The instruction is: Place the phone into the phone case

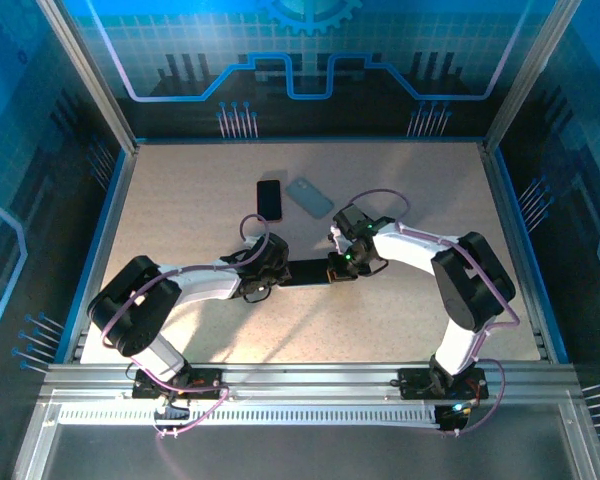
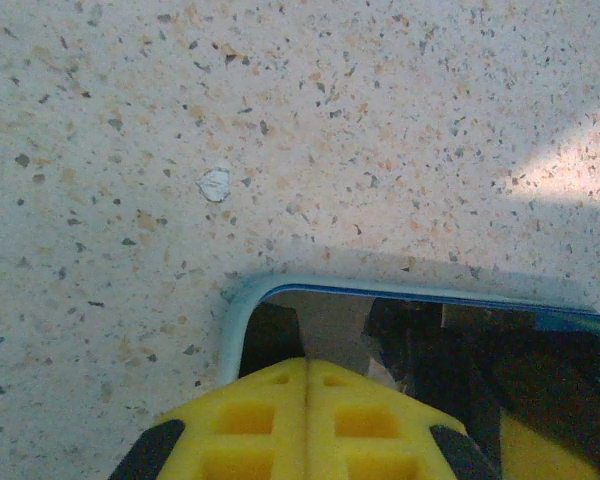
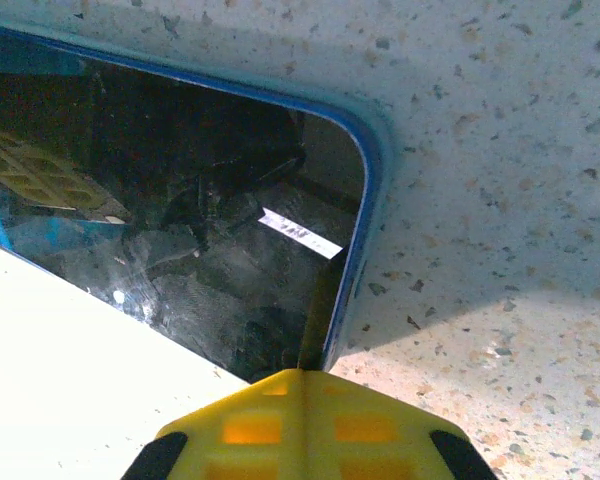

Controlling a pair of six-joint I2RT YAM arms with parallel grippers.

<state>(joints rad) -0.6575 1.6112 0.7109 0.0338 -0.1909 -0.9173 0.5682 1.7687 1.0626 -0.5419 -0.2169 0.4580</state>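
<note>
A black phone (image 1: 305,272) lies flat at mid-table between my two grippers. In the left wrist view its dark glass (image 2: 480,360) sits inside the light blue rim of the phone case (image 2: 236,315). In the right wrist view the glass (image 3: 180,200) meets the blue case rim (image 3: 373,160) at a rounded corner. My left gripper (image 1: 271,272) (image 2: 307,364) is shut, its yellow tips touching each other over the phone's left end. My right gripper (image 1: 340,268) (image 3: 302,373) is also shut, its tips over the phone's right edge. It seems to hold the phone's edge between its fingers.
A second dark phone (image 1: 269,199) and a blue-grey case (image 1: 309,197) lie side by side further back on the speckled table (image 1: 180,200). Metal frame posts and blue panels wall in the table on three sides. A small white chip (image 2: 215,183) marks the tabletop.
</note>
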